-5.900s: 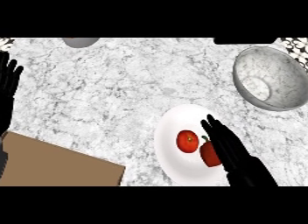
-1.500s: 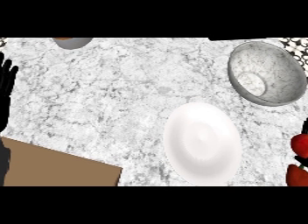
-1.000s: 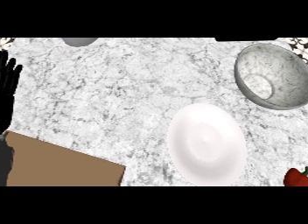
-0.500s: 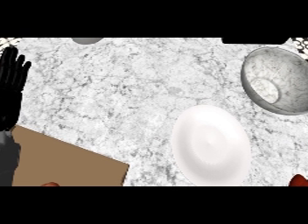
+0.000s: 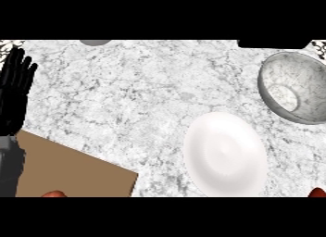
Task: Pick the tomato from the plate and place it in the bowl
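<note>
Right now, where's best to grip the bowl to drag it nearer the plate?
Probably the bowl by its lower-left rim, coming from above on the plate side: its open mouth faces up, and the rounded walls offer little else to pinch.

Table (image 5: 138, 92): white-grey marble veining. Plate (image 5: 224, 154): plain white. Bowl (image 5: 299, 88): grey marbled, matching veins. Board (image 5: 70, 171): flat brown. My left hand (image 5: 9, 92): black; forearm (image 5: 2, 169) grey. Red bits at lower edge (image 5: 321, 193), one green-tipped.

plate (image 5: 225, 154) front-left of bowl (image 5: 297, 88)
</note>
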{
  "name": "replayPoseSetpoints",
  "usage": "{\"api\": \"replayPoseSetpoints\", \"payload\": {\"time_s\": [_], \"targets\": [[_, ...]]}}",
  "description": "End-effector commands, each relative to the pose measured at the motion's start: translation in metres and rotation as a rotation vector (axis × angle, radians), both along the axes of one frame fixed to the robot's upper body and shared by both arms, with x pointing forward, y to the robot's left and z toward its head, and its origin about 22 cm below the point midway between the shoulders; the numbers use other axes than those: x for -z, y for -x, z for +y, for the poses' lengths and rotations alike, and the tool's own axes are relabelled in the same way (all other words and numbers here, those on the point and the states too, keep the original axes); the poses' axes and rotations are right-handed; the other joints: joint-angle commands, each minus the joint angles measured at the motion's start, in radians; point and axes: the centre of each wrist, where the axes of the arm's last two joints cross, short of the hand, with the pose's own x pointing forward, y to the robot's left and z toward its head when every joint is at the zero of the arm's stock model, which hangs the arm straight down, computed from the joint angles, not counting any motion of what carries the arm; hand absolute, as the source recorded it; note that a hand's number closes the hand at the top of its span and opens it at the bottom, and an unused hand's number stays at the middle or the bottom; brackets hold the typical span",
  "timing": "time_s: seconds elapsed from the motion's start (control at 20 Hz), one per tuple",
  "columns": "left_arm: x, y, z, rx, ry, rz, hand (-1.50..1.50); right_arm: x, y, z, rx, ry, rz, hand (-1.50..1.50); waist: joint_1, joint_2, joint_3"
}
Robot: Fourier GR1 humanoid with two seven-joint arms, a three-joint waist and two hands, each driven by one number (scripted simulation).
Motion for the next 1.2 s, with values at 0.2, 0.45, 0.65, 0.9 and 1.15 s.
{"api": "replayPoseSetpoints", "payload": {"time_s": [0.2, 0.45, 0.65, 0.9, 1.15], "targets": [[-0.006, -0.01, -0.018, 0.014, -0.004, -0.02, 0.0, -0.013, -0.068, 0.046, -0.207, -0.09, 0.101, 1.5, 0.003, 0.001, -0.002], [-0.001, -0.016, -0.013, -0.023, -0.003, 0.0, 0.0, -0.013, -0.113, 0.092, -0.266, -0.043, 0.188, 1.5, -0.018, -0.003, -0.003], [-0.002, -0.001, 0.011, -0.018, 0.002, 0.02, 0.0, 0.015, -0.15, 0.131, -0.279, -0.064, 0.25, 1.5, -0.015, -0.006, -0.003], [-0.003, -0.002, 0.003, -0.011, 0.006, 0.027, 0.0, 0.057, -0.169, 0.152, -0.292, -0.063, 0.291, 1.5, -0.026, -0.006, -0.002], [0.0, 0.007, 0.012, -0.025, -0.001, 0.013, 0.0, 0.107, -0.189, 0.192, -0.209, 0.02, 0.289, 1.5, -0.027, -0.007, -0.002]]}}
